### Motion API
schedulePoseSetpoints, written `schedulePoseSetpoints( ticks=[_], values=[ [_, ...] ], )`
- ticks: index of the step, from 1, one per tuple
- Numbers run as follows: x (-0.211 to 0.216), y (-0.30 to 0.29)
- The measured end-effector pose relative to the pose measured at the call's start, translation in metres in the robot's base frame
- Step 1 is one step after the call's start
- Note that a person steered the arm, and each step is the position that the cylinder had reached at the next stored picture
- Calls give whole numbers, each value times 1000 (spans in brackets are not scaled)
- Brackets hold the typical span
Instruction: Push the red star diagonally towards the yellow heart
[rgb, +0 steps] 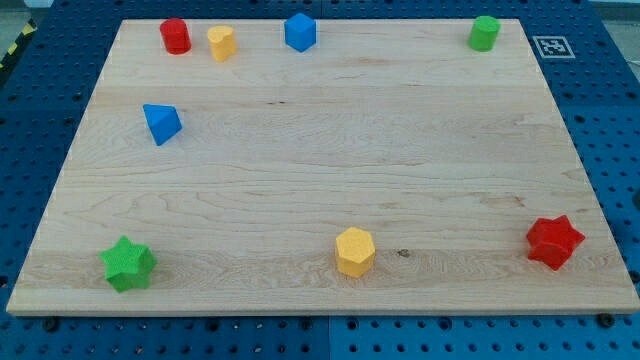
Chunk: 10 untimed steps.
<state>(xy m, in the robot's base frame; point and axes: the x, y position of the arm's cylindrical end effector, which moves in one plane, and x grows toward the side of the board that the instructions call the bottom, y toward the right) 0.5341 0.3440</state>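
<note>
Right now the rod and my tip do not show anywhere in the view, so I cannot tell where my tip is or which way it sits from any block, and I cannot tell if it is touching anything. The red star-shaped block (554, 242) sits near the bottom right corner of the light wooden board (330, 150), close to the right edge. The task talks of a yellow heart, and two yellow blocks are here. One chunky yellow block (355, 251) sits at the near edge, about in the middle, well apart from the red star and to its left. It looks more like a block with many sides, so I cannot say for sure it is the heart. The other small yellow block (221, 43) is far away at the top left, just beside a red round block (175, 36). I think the top left one is the heart, because it lies on a slant from the star, up and to the left, right across the board. So my tip would need to come in behind the star, on its bottom right side, and there is little room there. A green star-shaped block (128, 264) sits at the bottom left, out of the way.
</note>
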Motion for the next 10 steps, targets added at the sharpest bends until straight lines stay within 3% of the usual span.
schedulePoseSetpoints(
  ticks=[1, 2, 4, 7, 10],
  values=[
    [54, -9],
    [60, -12],
    [60, -84],
    [11, -132],
    [-46, -235]
  ],
)
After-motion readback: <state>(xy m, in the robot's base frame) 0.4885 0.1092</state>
